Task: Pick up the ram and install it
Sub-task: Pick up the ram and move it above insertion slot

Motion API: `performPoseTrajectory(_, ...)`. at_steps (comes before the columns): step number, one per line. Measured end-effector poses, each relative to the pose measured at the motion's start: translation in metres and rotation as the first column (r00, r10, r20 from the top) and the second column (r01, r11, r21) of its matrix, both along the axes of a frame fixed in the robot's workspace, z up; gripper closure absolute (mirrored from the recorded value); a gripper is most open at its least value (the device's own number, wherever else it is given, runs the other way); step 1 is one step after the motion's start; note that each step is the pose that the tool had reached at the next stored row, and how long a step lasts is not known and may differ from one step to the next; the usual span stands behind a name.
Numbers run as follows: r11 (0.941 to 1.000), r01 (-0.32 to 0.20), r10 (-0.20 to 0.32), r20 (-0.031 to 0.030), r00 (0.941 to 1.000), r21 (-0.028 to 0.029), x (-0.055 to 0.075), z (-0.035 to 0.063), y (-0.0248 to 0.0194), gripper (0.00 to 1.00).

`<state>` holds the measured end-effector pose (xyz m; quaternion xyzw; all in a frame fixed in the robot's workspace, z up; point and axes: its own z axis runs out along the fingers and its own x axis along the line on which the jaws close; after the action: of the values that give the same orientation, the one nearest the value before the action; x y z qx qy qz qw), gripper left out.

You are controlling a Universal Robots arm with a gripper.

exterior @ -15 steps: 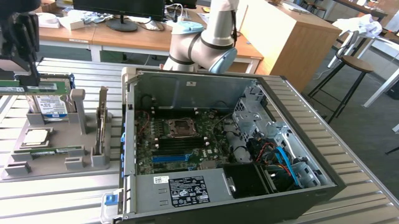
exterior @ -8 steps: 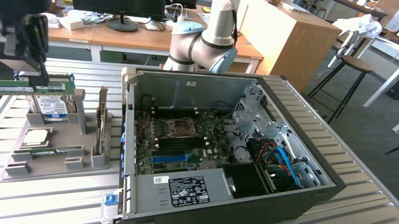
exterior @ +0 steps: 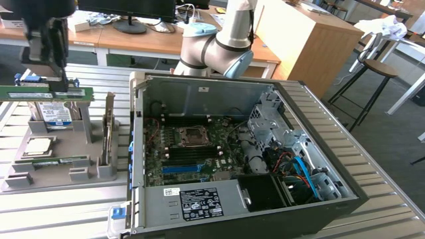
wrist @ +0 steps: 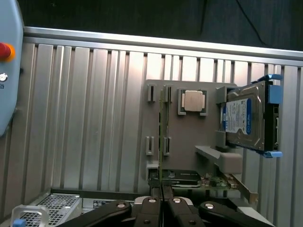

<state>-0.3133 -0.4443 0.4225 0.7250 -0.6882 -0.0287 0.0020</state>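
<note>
Aloft, gripper (exterior: pixel 48 85) pinches ram (exterior: pixel 20 93) (long edge level) above tray (exterior: pixel 58 175).

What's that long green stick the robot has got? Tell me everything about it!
The ram is a long, thin green circuit board with a pale sticker on its side. It is level and standing on edge, and it hangs above the grey holder at the exterior view's left. The gripper pinches it from above with shut fingers. Nothing else seems to touch it.
</note>
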Motion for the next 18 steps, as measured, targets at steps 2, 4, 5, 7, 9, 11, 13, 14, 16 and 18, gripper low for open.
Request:
performPoseTrajectory(2,1.0000,0.000,0.000,0.0001,1.0000,0.0000,0.012,0.0000,0.0005,0.89)
performPoseTrajectory(4,1.0000,0.000,0.000,0.0000,1.0000,0.0000,0.036,0.0000,0.0013,0.89)
performPoseTrajectory(5,1.0000,0.000,0.000,-0.0001,1.0000,-0.0001,0.039,0.0000,0.0013,0.89)
performPoseTrajectory(7,1.0000,0.000,0.000,-0.0001,1.0000,-0.0001,0.045,0.0000,0.0014,0.89)
performPoseTrajectory(9,1.0000,0.000,0.000,0.0000,1.0000,0.0000,0.051,0.0000,0.0015,0.89)
performPoseTrajectory(11,1.0000,0.000,0.000,0.0000,1.0000,0.0000,0.057,0.0000,0.0015,0.89)
performPoseTrajectory(13,1.0000,0.000,0.000,-0.0001,1.0000,-0.0001,0.062,0.0000,0.0016,0.89)
performPoseTrajectory(14,1.0000,0.000,0.000,0.0000,1.0000,-0.0001,0.065,0.0000,0.0016,0.89)
performPoseTrajectory(16,1.0000,0.000,0.000,0.0000,1.0000,0.0000,0.070,0.0000,0.0017,0.89)
performPoseTrajectory(18,1.0000,0.000,0.000,0.0000,1.0000,0.0000,0.075,0.0000,0.0018,0.89)
